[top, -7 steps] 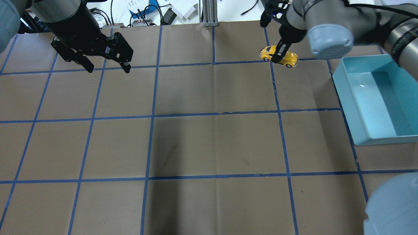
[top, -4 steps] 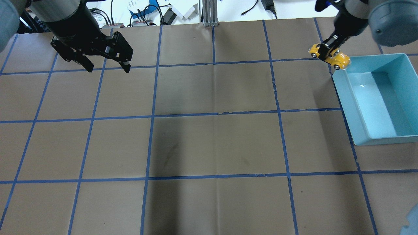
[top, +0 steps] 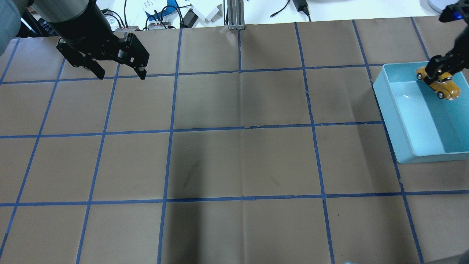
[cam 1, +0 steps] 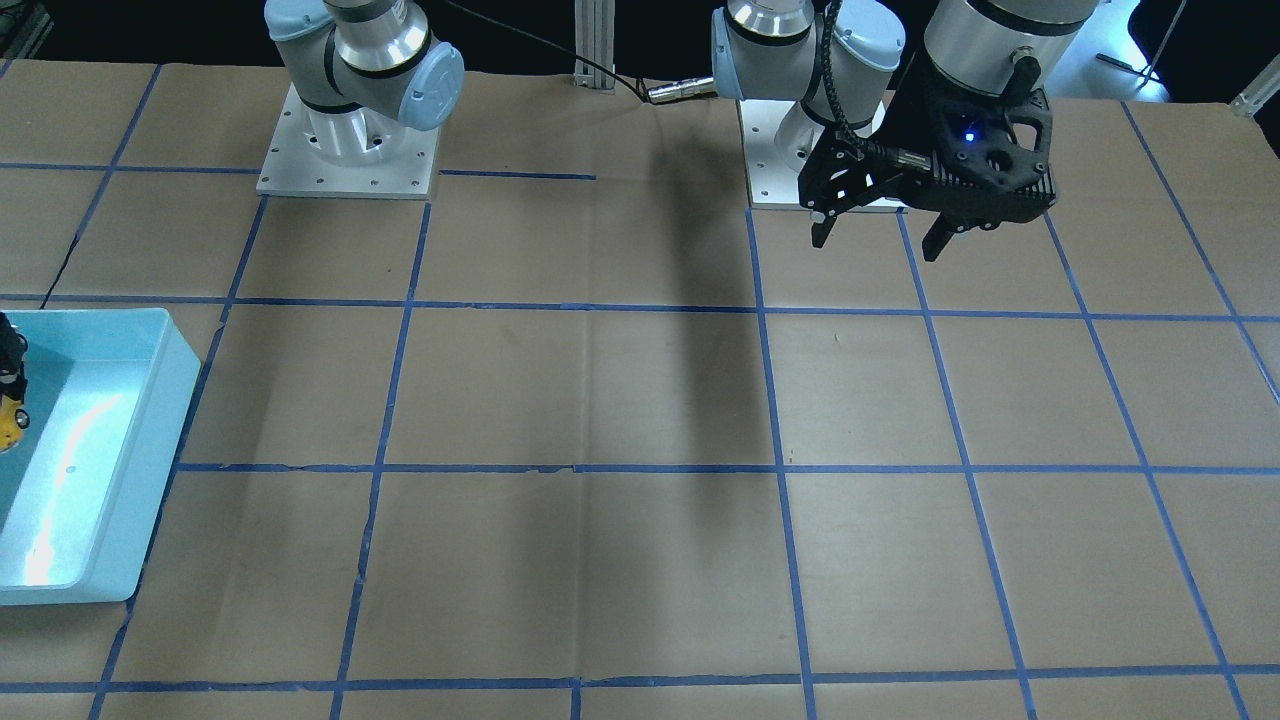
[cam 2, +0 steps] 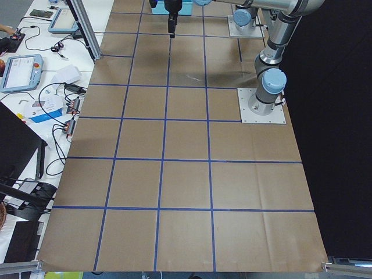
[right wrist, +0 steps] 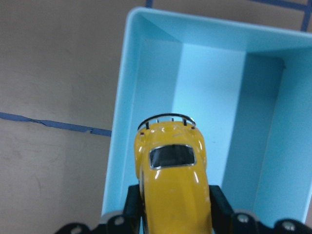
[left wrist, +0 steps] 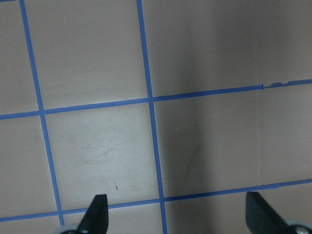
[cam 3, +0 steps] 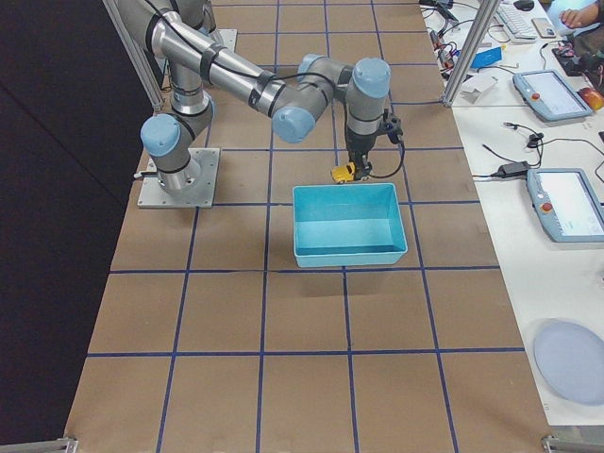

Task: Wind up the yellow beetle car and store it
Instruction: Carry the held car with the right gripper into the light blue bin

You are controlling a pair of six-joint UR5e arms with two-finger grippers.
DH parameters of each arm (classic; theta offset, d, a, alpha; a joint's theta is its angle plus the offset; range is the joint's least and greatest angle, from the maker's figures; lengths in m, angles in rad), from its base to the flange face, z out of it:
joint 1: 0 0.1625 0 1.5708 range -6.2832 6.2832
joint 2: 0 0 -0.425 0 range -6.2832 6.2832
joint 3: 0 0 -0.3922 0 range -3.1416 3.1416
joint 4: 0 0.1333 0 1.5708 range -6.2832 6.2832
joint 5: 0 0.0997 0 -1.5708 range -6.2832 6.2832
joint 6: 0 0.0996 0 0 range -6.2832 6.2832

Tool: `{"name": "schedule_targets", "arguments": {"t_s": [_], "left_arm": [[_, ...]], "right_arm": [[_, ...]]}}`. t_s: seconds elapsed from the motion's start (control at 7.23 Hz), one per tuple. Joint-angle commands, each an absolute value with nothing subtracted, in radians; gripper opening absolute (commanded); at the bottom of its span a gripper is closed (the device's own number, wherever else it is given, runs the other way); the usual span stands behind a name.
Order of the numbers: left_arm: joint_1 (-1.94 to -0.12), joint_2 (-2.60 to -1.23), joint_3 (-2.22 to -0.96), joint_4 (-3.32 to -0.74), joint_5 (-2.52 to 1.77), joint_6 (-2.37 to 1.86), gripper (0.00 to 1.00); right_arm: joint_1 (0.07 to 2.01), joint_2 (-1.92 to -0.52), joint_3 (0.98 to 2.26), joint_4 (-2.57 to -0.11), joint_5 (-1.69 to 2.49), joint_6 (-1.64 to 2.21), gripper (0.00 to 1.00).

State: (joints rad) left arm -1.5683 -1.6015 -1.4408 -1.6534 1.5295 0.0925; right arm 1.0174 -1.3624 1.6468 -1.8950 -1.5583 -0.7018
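The right gripper [top: 435, 74] is carrying the yellow beetle car [top: 441, 86] over the far end of the blue bin [top: 385, 101], its fingers clamped on the car's flanks. The bin sits at the 3 o'clock edge of the table [top: 238, 157] in the overhead view.

Seen from overhead, the car's long axis is running from 10 o'clock to 4 o'clock. In the right wrist view it is pointing to 12 o'clock, down the length of the bin. The bin floor appears to lie straight beneath the toy, so the coming move looks like a descent and a release rather than more travel. How far the car is hanging above the floor cannot be told. The right arm is the only one near. The left gripper [top: 121, 76] is waiting at 10 o'clock, well apart from the bin, with its jaws spread and nothing between them.

A second ago the car was over bare table at about 1 o'clock. Just over half a second ago it was beside the bin's far corner. Now it has crossed the rim, while the left gripper has barely moved.
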Motion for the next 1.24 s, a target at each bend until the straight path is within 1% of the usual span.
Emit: {"name": "schedule_targets", "arguments": {"t_s": [0.0,0.14,0.28,0.69,1.11], "left_arm": [[-1.569,-1.598,-1.447,-1.638,1.529,0.089,1.0],[-1.577,-1.591,-1.451,-1.638,1.529,0.086,1.0],[-1.577,-1.589,-1.456,-1.638,1.535,0.093,1.0],[-1.58,-1.592,-1.444,-1.638,1.528,0.091,1.0],[-1.58,-1.594,-1.439,-1.638,1.526,0.091,1.0]], "right_arm": [[0.916,-1.364,1.818,-2.154,-1.545,-0.715,0.23],[0.911,-1.362,1.888,-2.269,-1.546,-0.718,0.23],[0.911,-1.361,1.913,-2.31,-1.545,-0.715,0.23],[0.911,-1.289,1.916,-2.313,-1.517,-0.668,0.24],[0.911,-1.247,1.916,-2.315,-1.506,-0.568,0.26]]}}
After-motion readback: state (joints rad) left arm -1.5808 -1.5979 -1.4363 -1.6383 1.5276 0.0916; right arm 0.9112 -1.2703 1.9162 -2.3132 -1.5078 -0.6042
